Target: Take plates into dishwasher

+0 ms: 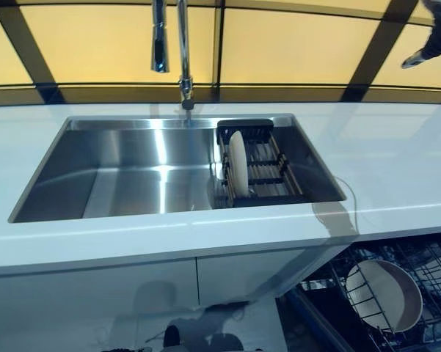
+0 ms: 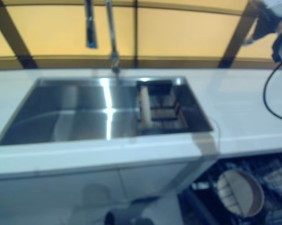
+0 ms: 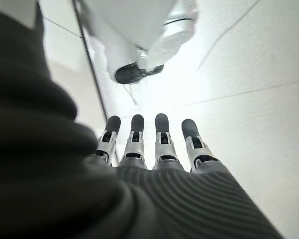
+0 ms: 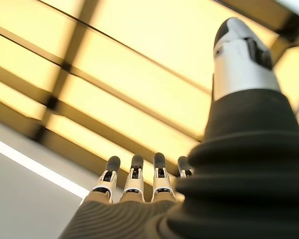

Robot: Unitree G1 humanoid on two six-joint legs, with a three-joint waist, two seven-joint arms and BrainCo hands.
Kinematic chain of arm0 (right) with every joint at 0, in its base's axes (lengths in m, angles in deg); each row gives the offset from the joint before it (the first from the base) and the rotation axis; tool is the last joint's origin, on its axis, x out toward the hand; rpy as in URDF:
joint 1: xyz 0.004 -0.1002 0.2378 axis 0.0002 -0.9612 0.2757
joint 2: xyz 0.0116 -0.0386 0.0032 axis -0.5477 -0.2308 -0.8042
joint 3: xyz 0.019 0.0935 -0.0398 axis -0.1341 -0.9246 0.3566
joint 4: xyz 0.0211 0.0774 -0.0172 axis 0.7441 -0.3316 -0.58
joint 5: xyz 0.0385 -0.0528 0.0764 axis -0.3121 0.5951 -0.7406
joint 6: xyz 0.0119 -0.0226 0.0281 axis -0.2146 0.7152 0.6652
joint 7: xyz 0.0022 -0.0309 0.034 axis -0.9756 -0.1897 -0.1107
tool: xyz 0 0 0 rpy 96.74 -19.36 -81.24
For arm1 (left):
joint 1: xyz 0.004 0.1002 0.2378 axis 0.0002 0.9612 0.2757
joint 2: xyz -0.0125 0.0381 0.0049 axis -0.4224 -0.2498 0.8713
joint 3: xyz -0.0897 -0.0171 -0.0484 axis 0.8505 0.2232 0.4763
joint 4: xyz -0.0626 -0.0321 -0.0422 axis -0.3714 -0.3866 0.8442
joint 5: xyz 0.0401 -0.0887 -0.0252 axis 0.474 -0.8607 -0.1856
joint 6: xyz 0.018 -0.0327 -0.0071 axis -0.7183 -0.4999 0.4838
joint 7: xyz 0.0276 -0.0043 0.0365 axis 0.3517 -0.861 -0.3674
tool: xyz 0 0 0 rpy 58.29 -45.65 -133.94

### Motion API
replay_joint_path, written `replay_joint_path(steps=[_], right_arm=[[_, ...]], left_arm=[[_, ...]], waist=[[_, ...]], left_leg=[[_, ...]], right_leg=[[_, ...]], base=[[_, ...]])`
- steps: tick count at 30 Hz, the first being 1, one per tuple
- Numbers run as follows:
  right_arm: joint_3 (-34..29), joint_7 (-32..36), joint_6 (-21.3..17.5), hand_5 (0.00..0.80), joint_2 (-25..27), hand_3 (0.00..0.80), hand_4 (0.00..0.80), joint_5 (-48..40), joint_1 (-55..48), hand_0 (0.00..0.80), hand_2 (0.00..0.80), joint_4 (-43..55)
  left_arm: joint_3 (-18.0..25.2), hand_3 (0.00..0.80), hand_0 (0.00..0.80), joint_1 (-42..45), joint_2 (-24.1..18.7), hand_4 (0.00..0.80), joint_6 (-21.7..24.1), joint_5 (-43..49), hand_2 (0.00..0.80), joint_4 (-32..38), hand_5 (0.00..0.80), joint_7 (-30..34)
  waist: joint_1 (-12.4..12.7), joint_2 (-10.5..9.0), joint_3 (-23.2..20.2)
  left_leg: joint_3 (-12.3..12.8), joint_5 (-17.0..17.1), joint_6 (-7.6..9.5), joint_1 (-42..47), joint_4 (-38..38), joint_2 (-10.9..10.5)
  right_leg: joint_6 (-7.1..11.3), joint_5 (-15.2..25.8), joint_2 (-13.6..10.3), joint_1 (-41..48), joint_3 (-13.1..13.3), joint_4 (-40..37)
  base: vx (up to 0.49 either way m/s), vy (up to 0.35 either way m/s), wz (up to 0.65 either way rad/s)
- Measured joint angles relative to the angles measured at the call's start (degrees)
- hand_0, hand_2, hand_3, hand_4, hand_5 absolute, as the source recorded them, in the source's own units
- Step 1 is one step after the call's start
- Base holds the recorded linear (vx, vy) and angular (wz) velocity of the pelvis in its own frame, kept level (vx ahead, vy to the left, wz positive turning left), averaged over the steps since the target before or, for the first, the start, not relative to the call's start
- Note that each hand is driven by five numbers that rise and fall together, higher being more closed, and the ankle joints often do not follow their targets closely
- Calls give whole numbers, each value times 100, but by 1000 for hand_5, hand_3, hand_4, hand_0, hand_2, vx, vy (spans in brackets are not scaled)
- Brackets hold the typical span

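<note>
One plate left in the sink rack, both hands empty.

We saw the plate [image 1: 238, 163] standing on edge in the rack [image 1: 268, 163], its long axis running 12 to 6. Our right hand [image 1: 431, 45], raised at 2 o'clock with fingers straight, was nearer. Our left hand [image 3: 154, 144] hung relaxed, holding nothing. The dishwasher [image 1: 425, 271] lay at 5 o'clock.

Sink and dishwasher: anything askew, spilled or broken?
Nothing stands out. One plate stands on edge in the black rack in the sink; another plate sits tilted in the open dishwasher. Both hands, left and right, are open and empty.
</note>
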Motion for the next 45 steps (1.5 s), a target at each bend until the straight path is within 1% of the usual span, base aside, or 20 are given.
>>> replay_joint_path(steps=[2, 5, 7, 10, 11, 13, 15, 16, 17, 19, 22, 33, 37, 45], right_arm=[[7, -125, -185, 0, -41, 0, 0, 189, 2, 0, 0, 154], [13, -260, -356, 0, -149, 0, 0, 417, 7, 0, 0, 275], [27, -348, -409, 0, -148, 0, 0, 533, 22, 0, 0, 283], [157, -429, -471, 0, -145, 0, 0, 700, 38, 0, 0, 273], [157, -507, -474, 0, -146, 0, 0, 816, 40, 0, 0, 286], [158, -566, -489, 0, -147, 0, 0, 975, 39, 0, 0, 288], [158, -608, -533, 0, -147, 0, 0, 1060, 39, 0, 0, 305], [158, -609, -549, 0, -147, 0, 0, 1084, 37, 0, 0, 313], [158, -621, -593, 0, -147, 0, 0, 1136, 37, 0, 0, 331], [157, -659, -627, 0, -147, 0, 0, 1180, 37, 0, 0, 374], [157, -672, -664, 0, -152, 0, 0, 1260, 35, 0, 0, 409], [157, -522, -704, 0, -162, 0, 0, 1353, 34, 0, 0, 818], [157, -449, -831, 0, -219, 0, 0, 1354, 29, 0, 0, 884], [156, -314, -908, 0, -377, 0, 0, 1352, 22, 0, 0, 1012]], left_arm=[[2, 0, 0, -9, -8, 0, 1, 0, 0, 26, 0, -9], [2, 0, 0, -51, -57, 0, 2, -5, 0, 104, 0, -40], [2, 0, 0, -125, -119, 0, 10, -77, 0, 155, 0, -55], [6, 0, 0, -260, -211, 0, 16, -222, 0, 176, 0, -95], [13, 0, 0, -335, -271, 0, 58, -225, 0, 238, 0, -141], [27, 0, 0, -385, -376, 0, 179, -369, 0, 309, 0, -162], [275, 0, 0, -404, -410, 0, 301, -811, 0, 408, 0, -170], [324, 0, 0, -429, -410, 0, 316, -933, 0, 416, 0, -172], [471, 0, 0, -473, -403, 0, 328, -1163, 0, 449, 0, -179], [601, 0, 0, -529, -406, 0, 327, -1370, 0, 554, 0, -210], [640, 0, 0, -630, -407, 0, 323, -1548, 0, 599, 0, -238], [657, 0, 0, -640, -401, 0, 290, -1705, 0, 603, 0, -270], [657, 0, 0, -640, -401, 0, 284, -1726, 0, 615, 0, -279], [657, 0, 0, -644, -401, 0, 275, -1732, 0, 621, 0, -285]], waist=[[104, -18, 88], [114, -63, 278], [141, -99, 442], [246, -129, 609], [279, -132, 752], [282, -136, 903], [282, -124, 1015], [282, -116, 1033], [287, -111, 1064], [285, -107, 1129], [286, -101, 1227], [275, -75, 1271], [269, -73, 1272], [280, -44, 1307]], left_leg=[[-34, 22, 2, -72, 0, -2], [-163, 76, 1, -269, 4, 2], [-220, 135, 8, -430, 6, 4], [-235, 158, 27, -569, 7, -24], [-259, 189, 29, -575, 7, -43], [-301, 190, 29, -611, 7, -53], [-313, 190, 30, -643, 7, -67], [-314, 190, 31, -653, 8, -73], [-315, 191, 32, -663, 7, -77], [-314, 191, 32, -663, 7, -77], [-314, 192, 33, -663, 7, -77], [-313, 191, 32, -663, 6, -77], [-313, 191, 32, -662, 6, -77], [-312, 191, 32, -662, 6, -78]], right_leg=[[7, 0, 3, -49, -32, -1], [4, 0, 34, -166, -107, 2], [-6, 29, 50, -292, -135, 16], [5, 52, 33, -424, -146, 19], [6, 54, 23, -416, -155, 19], [5, 54, 24, -422, -157, 19], [-8, 63, 16, -439, -159, 19], [-6, 61, 12, -444, -158, 19], [-4, 60, 10, -454, -160, 19], [-3, 58, 11, -452, -160, 19], [-3, 58, 10, -452, -160, 18], [-1, 57, 8, -452, -160, 16], [-1, 57, 7, -452, -160, 14], [0, 57, 6, -452, -160, 14]], base=[[-70, -2, 13], [-93, -14, 16], [-79, -30, 14], [-59, -22, 4], [-40, -8, 7], [-19, -4, 10], [7, -6, 7], [1, -10, 5], [0, 0, 0], [0, 0, 0], [-10, -3, 0], [-1, 9, 0], [0, 0, 0], [0, 0, 0]])
